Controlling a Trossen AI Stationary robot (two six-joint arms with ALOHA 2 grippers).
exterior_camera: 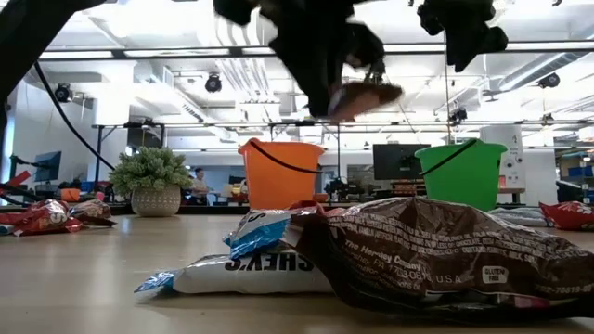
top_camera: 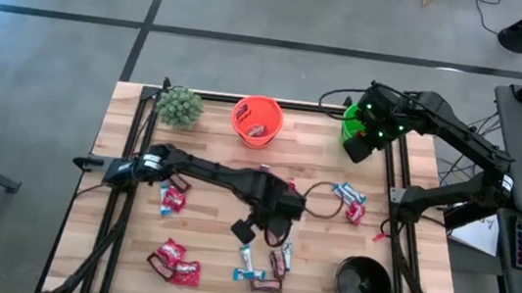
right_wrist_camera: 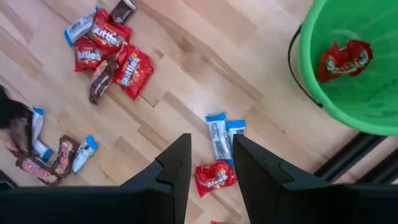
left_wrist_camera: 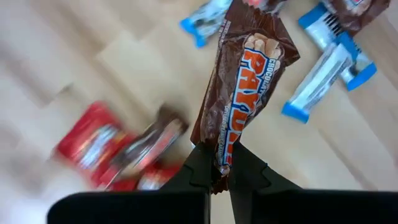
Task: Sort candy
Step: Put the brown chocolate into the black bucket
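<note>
My left gripper point(left_wrist_camera: 219, 177) hangs over the table's middle point(top_camera: 269, 228), shut on a dark brown candy bar point(left_wrist_camera: 249, 81). Below it lie blue-and-white bars point(left_wrist_camera: 323, 74), red packets point(left_wrist_camera: 93, 146) and brown bars, flat on the wood. More red packets point(top_camera: 174, 260) lie near the front left, and blue-and-white bars point(top_camera: 347, 192) lie to the right. My right gripper point(right_wrist_camera: 211, 162) is open, up high beside the green bucket point(right_wrist_camera: 348, 93) at the table's far right point(top_camera: 358, 143). One red packet point(right_wrist_camera: 345, 59) lies inside that bucket. My left gripper pinches the brown bar by one end of its wrapper point(left_wrist_camera: 219, 158) between its two fingers. The fingers come from above, slanting down, and lie along the bar's length. The bar sticks out past the fingertips and is lifted clear of the table point(exterior_camera: 367, 93).
An orange bucket point(top_camera: 257, 119) with candy inside stands at the far middle. A black bucket point(top_camera: 364, 282) is at the near right, and a small potted plant point(top_camera: 179, 106) is at the far left. A cable loop point(top_camera: 324, 201) lies right of the left gripper.
</note>
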